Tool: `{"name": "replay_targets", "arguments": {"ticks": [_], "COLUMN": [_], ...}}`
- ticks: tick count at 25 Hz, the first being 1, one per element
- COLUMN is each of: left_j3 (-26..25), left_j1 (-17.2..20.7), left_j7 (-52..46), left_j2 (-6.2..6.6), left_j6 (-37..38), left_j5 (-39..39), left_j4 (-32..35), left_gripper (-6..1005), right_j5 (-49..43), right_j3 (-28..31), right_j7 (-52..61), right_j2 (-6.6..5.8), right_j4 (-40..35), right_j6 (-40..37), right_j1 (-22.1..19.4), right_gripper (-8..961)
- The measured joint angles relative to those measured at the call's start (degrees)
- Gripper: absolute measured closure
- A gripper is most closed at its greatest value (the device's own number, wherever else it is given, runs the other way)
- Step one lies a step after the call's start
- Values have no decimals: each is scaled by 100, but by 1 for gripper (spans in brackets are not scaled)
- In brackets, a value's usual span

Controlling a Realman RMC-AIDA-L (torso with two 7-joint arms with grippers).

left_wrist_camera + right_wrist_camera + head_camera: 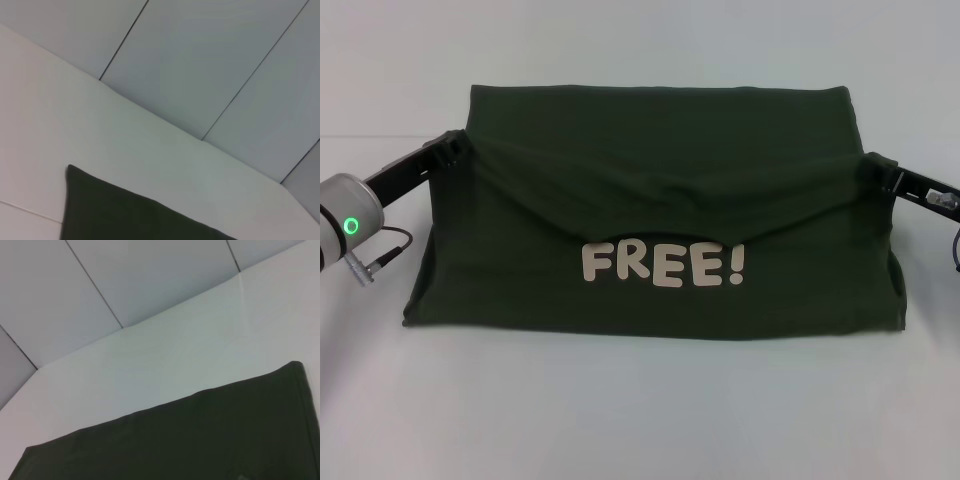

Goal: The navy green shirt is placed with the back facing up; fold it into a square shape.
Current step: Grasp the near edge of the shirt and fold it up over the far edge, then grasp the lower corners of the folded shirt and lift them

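Observation:
The navy green shirt [520, 270] lies wide across the white table, partly folded, with cream "FREE!" lettering [663, 264] showing below a sagging flap. My left gripper [457, 149] grips the flap's left end, and my right gripper [873, 169] grips its right end. Both are shut on the cloth, which hangs slack between them. The fingertips are buried in fabric. A dark shirt corner [115, 215] appears in the left wrist view. The right wrist view shows a dark shirt edge [200, 440].
White table [620, 420] extends in front of the shirt and to both sides. A pale panelled wall [210, 60] stands behind the table. A cable [382, 258] hangs from my left arm near the shirt's left edge.

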Motion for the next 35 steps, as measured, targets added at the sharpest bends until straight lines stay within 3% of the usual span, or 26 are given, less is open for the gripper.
{"name": "replay_targets", "arguments": {"ticks": [5,11,14,19,24,28,29,30,31,35], "left_j3": [1,-16,-14,-36,6,235,371,655,655,1482], "left_j1": [-17,8,21,87,283,667,789,977,977,1326], "left_j7": [268,1542,1776,1818,1367,314,11,-542,-542,-1801], "left_j2": [-105,-158,-160,-156,-98,210,345,558,558,961], "left_j6": [-270,-461,-583,-609,-235,819,1147,1538,1538,1988], "left_j5": [-135,-904,-1172,-1294,-1313,-1291,-1291,-1291,-1291,-1249], "left_j4": [-3,-514,-649,-704,-659,-649,-646,-643,-643,-588], "left_gripper": [948,939,861,696,482,302,274,245,245,247], "right_j5": [226,357,357,357,390,511,510,478,478,447], "right_j3": [-16,-46,-65,-70,-32,-59,-83,-163,-163,-738], "right_j7": [-203,-377,-379,-332,-315,-314,-317,-343,-343,-458], "right_j2": [9,10,10,-3,-38,-153,-196,-267,-267,-352], "right_j4": [90,184,202,253,157,93,74,54,54,-11], "right_j6": [125,378,434,383,-242,-1293,-1590,-2159,-2159,-3004], "right_j1": [14,29,36,-29,-229,-554,-643,-805,-805,-1101], "right_gripper": [713,702,696,436,326,239,217,195,175,94]}}
